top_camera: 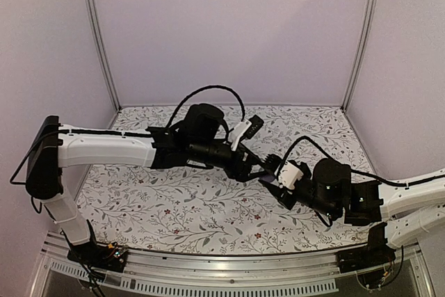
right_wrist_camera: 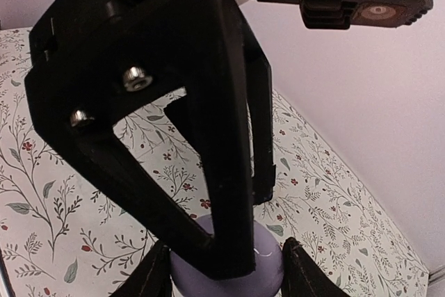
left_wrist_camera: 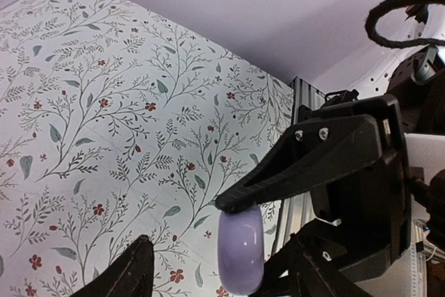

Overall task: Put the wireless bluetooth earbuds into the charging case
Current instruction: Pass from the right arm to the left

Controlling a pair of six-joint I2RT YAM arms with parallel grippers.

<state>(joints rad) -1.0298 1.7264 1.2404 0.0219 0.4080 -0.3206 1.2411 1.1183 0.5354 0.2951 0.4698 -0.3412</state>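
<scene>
Right gripper (right_wrist_camera: 224,275) is pinching a glossy rounded purple charging case (right_wrist_camera: 268,273); left gripper (top_camera: 268,174), jaws spread around it, should be closing to take it over.

Case (left_wrist_camera: 240,252): held between the fingers of my right gripper (right_wrist_camera: 224,275), above the table (top_camera: 174,199), right of its middle. My left gripper (top_camera: 261,172): left of the case and slightly behind it, one fingertip touching it. Table: beneath the case.
</scene>
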